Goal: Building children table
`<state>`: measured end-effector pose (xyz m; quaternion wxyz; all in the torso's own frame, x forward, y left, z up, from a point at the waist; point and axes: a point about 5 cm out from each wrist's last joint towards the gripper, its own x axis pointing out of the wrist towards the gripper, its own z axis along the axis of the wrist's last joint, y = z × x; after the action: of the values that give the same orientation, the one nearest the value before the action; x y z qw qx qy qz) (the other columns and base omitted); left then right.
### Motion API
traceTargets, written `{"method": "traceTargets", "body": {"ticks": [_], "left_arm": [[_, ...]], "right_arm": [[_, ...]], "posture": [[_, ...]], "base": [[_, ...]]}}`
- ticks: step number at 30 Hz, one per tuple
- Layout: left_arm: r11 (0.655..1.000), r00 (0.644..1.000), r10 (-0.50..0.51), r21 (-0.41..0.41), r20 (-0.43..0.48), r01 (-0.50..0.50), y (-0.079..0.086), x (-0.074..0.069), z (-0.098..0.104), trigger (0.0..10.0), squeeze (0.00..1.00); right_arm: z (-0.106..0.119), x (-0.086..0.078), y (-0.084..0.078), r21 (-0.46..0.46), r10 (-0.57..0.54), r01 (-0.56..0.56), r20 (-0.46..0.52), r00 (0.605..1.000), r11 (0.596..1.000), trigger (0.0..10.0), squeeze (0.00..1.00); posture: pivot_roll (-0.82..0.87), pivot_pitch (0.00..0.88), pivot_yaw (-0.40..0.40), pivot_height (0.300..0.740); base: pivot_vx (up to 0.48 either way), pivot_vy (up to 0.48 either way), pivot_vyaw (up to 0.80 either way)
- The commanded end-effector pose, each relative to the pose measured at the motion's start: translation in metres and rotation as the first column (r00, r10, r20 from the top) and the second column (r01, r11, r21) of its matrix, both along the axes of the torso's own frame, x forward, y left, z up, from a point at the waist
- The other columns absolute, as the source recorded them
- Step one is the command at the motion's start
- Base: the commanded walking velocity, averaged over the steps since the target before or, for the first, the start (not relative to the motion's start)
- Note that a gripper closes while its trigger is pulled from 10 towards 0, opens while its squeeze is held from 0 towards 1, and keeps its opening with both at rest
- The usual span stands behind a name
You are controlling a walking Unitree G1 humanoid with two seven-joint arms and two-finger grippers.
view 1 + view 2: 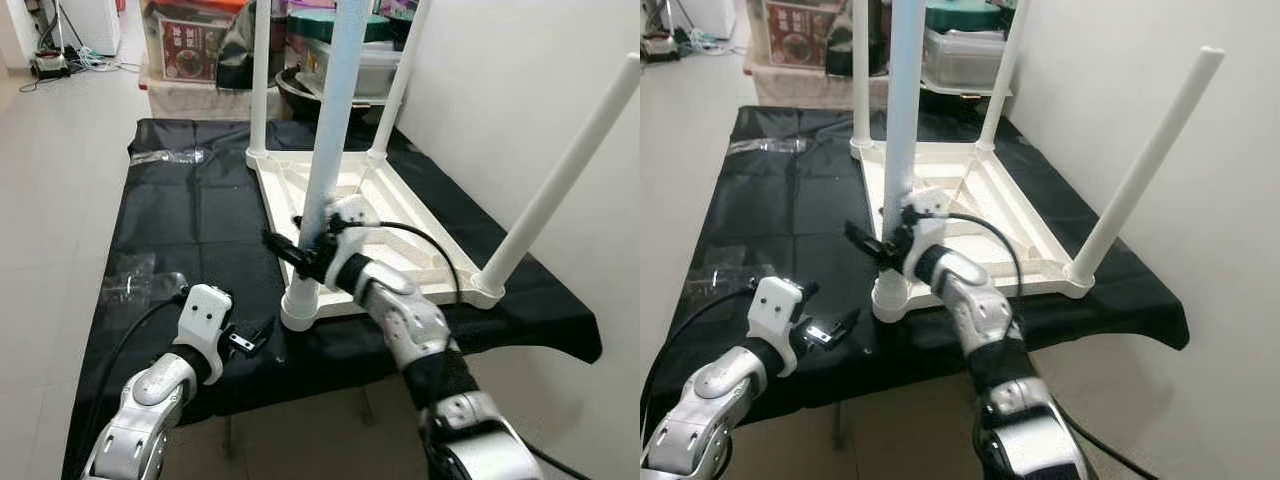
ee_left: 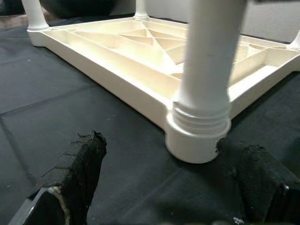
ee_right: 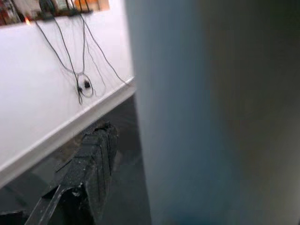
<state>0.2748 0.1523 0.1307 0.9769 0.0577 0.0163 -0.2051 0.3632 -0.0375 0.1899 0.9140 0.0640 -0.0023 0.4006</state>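
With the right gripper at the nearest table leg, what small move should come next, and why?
Probably turn the near leg further into its corner socket: the right gripper has its fingers around it, and thread ridges show above the socket. The left gripper waits open nearby.

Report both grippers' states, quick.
Left gripper: open, holding nothing, low over the black cloth near the leg's socket.
Right gripper: around the near table leg; grip cannot be told.
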Motion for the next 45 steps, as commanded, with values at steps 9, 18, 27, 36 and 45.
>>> {"method": "traceTargets", "body": {"ticks": [9, 18, 27, 36, 45], "left_arm": [[1.0, 1.0, 0.001, 0.012, -0.022, -0.001, 0.002, -0.001, -0.005, 10.0, 0.0], [1.0, 1.0, -0.004, 0.008, -0.027, 0.005, -0.002, -0.002, -0.007, 10.0, 0.0], [1.0, 0.999, -0.003, 0.005, -0.033, 0.003, -0.002, -0.004, -0.009, 10.0, 0.0], [1.0, 1.0, -0.002, 0.004, -0.031, 0.003, -0.001, -0.004, -0.008, 10.0, 0.0], [1.0, 1.0, -0.006, 0.009, -0.023, 0.007, -0.002, 0.0, -0.007, 10.0, 0.0]], "right_arm": [[-0.021, 0.029, -0.078, -0.14, -0.806, 0.797, -0.188, 0.562, 0.588, 0.0, 0.0], [-0.046, -0.005, -0.114, -0.235, -0.959, 0.934, -0.154, 0.239, 0.27, 0.0, 0.0], [-0.058, -0.004, -0.097, -0.305, -0.834, 0.798, -0.383, 0.398, 0.52, 10.0, 1.0], [0.001, 0.004, -0.093, -0.095, -0.779, 0.777, -0.161, 0.605, 0.623, 10.0, 0.0], [0.038, 0.004, -0.082, -0.072, -0.09, 0.106, 0.194, 0.977, 0.992, 10.0, 0.0]], "posture": [[0.16, 0.0, -0.177, 0.74], [0.14, 0.0, -0.162, 0.74], [0.13, 0.0, -0.16, 0.74], [0.12, 0.0, -0.156, 0.74], [0.14, 0.0, -0.172, 0.74]], "base": [[0.0, 0.0, 0.0], [0.0, 0.0, 0.0], [0.0, 0.0, 0.0], [0.0, 0.0, 0.0], [0.0, 0.0, 0.0]]}}
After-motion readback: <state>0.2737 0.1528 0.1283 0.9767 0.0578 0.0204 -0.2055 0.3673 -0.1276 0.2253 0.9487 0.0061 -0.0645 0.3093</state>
